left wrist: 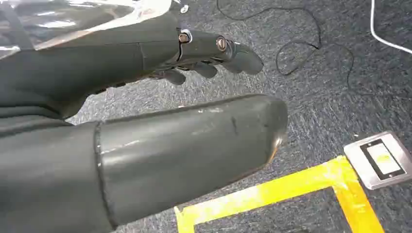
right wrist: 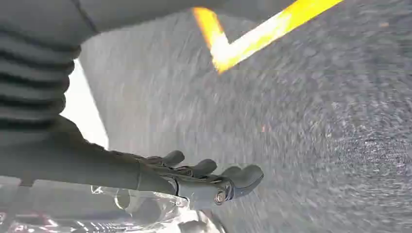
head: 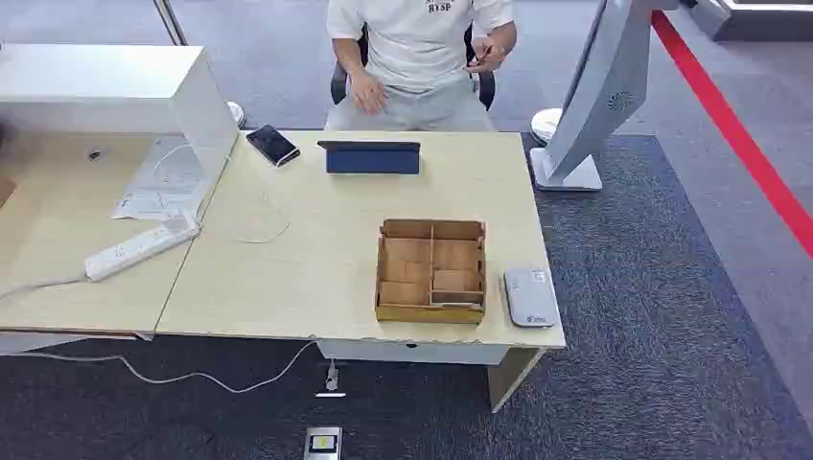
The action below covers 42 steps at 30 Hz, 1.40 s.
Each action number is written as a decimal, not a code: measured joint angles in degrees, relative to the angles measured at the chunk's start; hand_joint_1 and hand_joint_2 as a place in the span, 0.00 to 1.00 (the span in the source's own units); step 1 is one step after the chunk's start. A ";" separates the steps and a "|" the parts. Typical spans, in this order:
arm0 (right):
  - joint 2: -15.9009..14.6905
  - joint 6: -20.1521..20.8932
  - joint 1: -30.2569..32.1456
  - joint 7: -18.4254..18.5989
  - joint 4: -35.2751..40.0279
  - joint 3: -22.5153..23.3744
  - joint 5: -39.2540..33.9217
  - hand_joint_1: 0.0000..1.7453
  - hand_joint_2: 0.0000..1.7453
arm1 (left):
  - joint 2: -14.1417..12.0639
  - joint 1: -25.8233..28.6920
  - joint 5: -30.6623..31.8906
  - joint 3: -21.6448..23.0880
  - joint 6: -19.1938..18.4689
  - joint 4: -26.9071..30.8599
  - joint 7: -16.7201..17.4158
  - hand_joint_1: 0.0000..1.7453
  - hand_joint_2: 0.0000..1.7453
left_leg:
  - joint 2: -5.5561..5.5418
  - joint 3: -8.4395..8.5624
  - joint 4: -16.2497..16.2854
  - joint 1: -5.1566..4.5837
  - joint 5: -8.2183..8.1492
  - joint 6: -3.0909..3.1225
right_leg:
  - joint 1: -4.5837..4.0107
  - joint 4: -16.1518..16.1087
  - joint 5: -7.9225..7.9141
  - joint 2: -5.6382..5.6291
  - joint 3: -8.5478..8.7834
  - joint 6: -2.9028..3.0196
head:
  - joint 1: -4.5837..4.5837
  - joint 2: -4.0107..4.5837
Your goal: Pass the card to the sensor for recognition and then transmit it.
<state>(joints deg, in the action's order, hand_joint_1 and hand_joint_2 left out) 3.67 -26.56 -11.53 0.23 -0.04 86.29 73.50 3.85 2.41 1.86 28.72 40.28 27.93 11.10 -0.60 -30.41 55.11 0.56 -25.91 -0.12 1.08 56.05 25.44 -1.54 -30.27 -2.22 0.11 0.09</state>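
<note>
A flat grey-white sensor [head: 530, 297] lies near the table's front right corner, beside a wooden box [head: 430, 271] with several compartments. Across the table sits a person [head: 417, 48] who pinches a small thin object [head: 482, 54] in one raised hand; I cannot tell whether it is the card. My left hand [left wrist: 145, 53] hangs over the carpet, its fingers stretched out with nothing in them. My right hand [right wrist: 194, 179] also hangs above the floor, fingers extended and empty.
On the table [head: 316, 259] lie a dark tablet [head: 372, 157], a phone [head: 273, 145], a power strip [head: 139, 247] and papers. A white shelf [head: 115, 86] stands at the left, a white stand [head: 594, 96] at the right. Yellow tape [left wrist: 272, 194] and a floor socket [left wrist: 381, 159] mark the carpet.
</note>
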 joint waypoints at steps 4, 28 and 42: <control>-0.13 0.39 -0.84 -8.39 0.00 0.20 -19.47 0.00 1.00 | 0.00 0.28 0.13 0.00 0.00 0.44 0.28 0.00 0.00 | 0.01 0.00 0.00 0.00 0.00 0.00 | 0.00 0.00 0.00 0.00 0.00 0.00 | 0.02 0.00; 0.50 -11.41 8.19 -32.59 58.48 -45.99 -111.46 0.00 1.00 | 0.39 -0.69 3.86 -0.17 0.00 1.12 -4.94 0.00 0.00 | 1.78 0.74 -0.10 -0.38 -0.72 0.04 | 0.37 0.11 0.00 -1.93 0.28 -0.17 | -0.02 0.00; 7.43 -11.56 9.68 -31.85 91.30 -84.50 -46.53 0.00 1.00 | 1.29 -0.66 2.84 -0.11 0.00 1.12 -5.25 0.00 0.00 | -0.22 0.27 -0.05 -0.20 0.05 0.08 | 0.20 0.14 0.04 0.05 0.31 -0.18 | -0.07 0.00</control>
<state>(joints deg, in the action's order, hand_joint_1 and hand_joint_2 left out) 11.10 -38.12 -1.84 -31.63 91.26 1.79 26.97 5.14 1.75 4.70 28.61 40.28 29.05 5.86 -0.82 -30.14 55.06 0.36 -25.86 -0.04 1.28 56.19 25.48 -1.48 -29.96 -2.40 0.04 0.09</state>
